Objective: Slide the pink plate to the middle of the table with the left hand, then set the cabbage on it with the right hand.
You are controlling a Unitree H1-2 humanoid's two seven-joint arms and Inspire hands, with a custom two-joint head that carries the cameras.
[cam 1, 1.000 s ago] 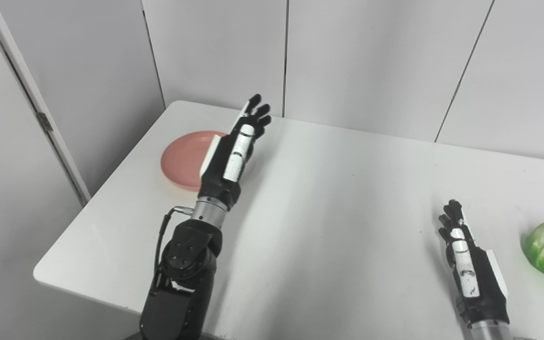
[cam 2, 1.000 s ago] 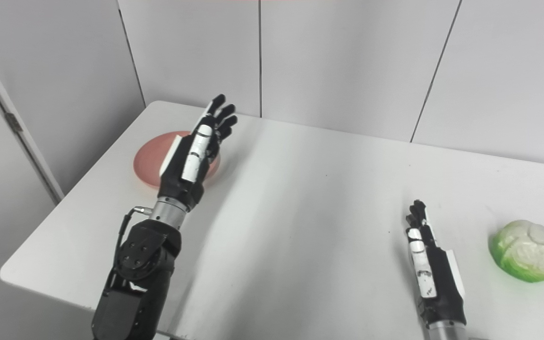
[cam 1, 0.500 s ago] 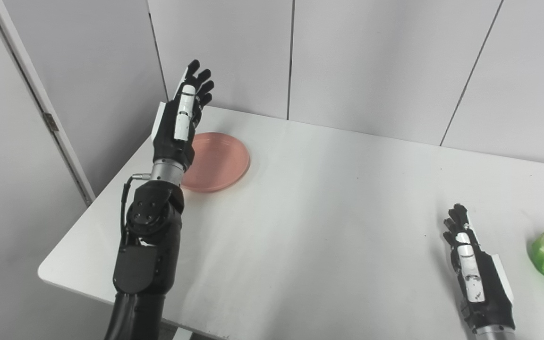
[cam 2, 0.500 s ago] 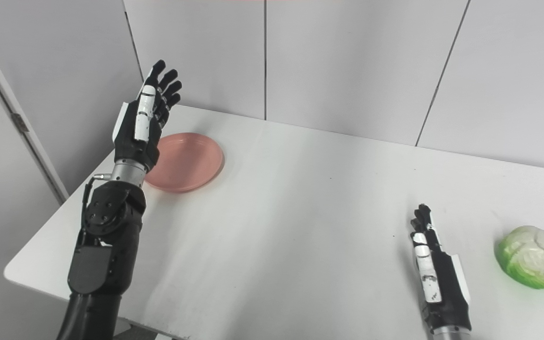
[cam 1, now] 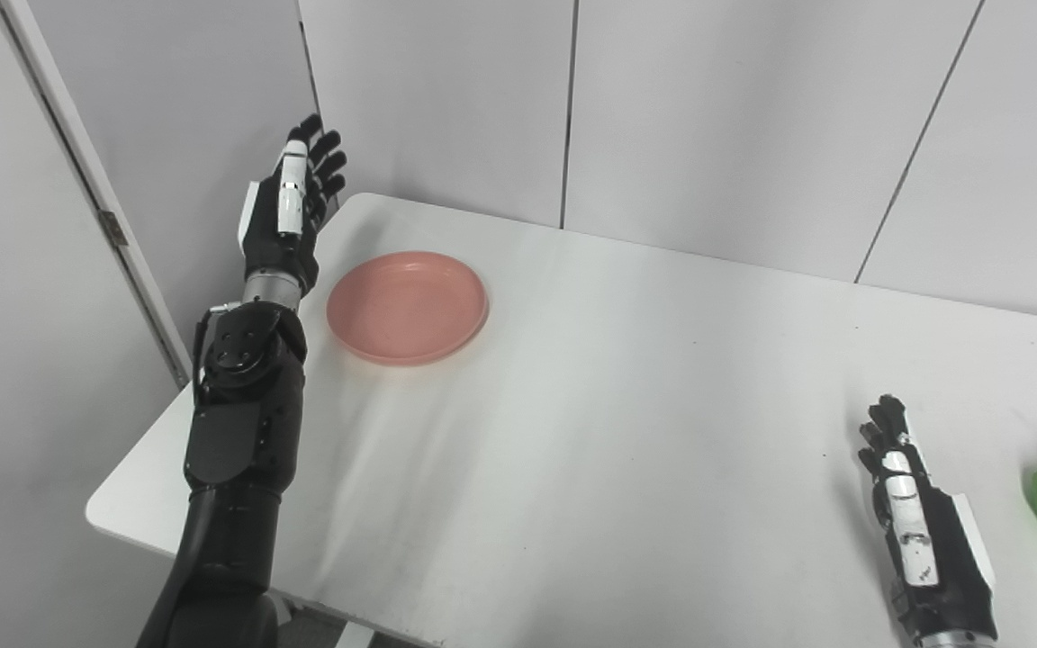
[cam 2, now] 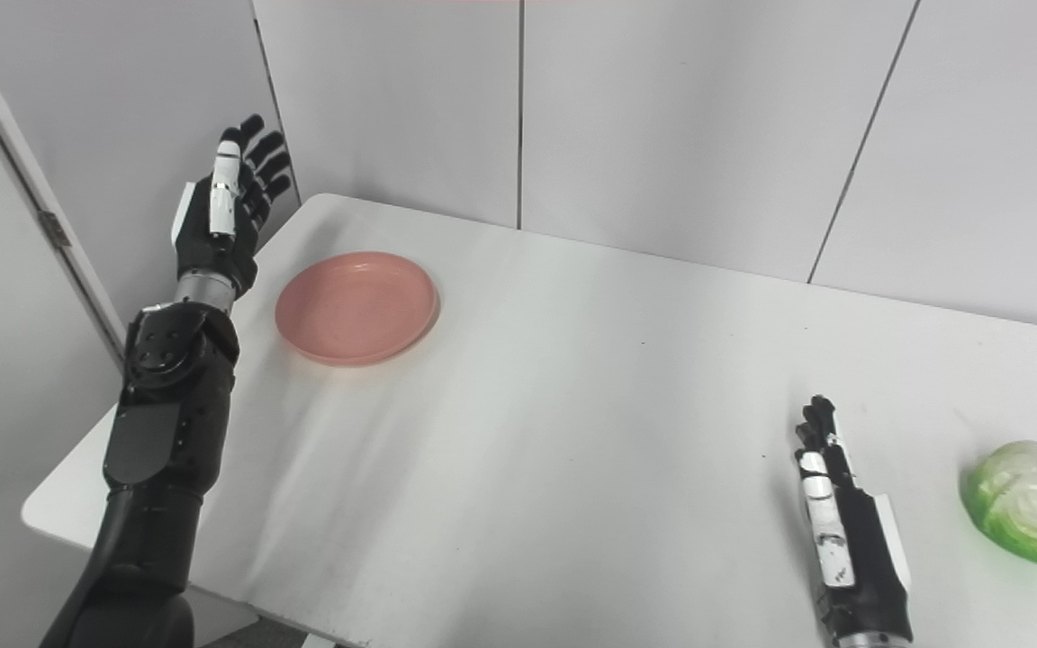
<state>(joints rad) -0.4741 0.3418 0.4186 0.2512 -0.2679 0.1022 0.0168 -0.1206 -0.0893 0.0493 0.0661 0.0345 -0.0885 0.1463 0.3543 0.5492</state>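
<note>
The pink plate (cam 1: 407, 306) lies empty at the far left of the white table (cam 1: 626, 387). My left hand (cam 1: 288, 214) is raised above the table's left edge, just left of the plate, open with fingers pointing up, and not touching the plate. The green and white cabbage (cam 2: 1025, 500) sits at the near right of the table. My right hand (cam 2: 843, 536) rests low near the table's front right, open and flat, a little left of the cabbage and apart from it.
Grey wall panels (cam 1: 716, 117) stand behind the table. A door frame with a hinge (cam 1: 109, 229) is at the left, close to my raised left arm.
My left hand has swung from over the plate's right side to the left, past the plate, to the table's left edge. The plate is now fully uncovered. The camera has shifted slightly. The right hand stays put.
</note>
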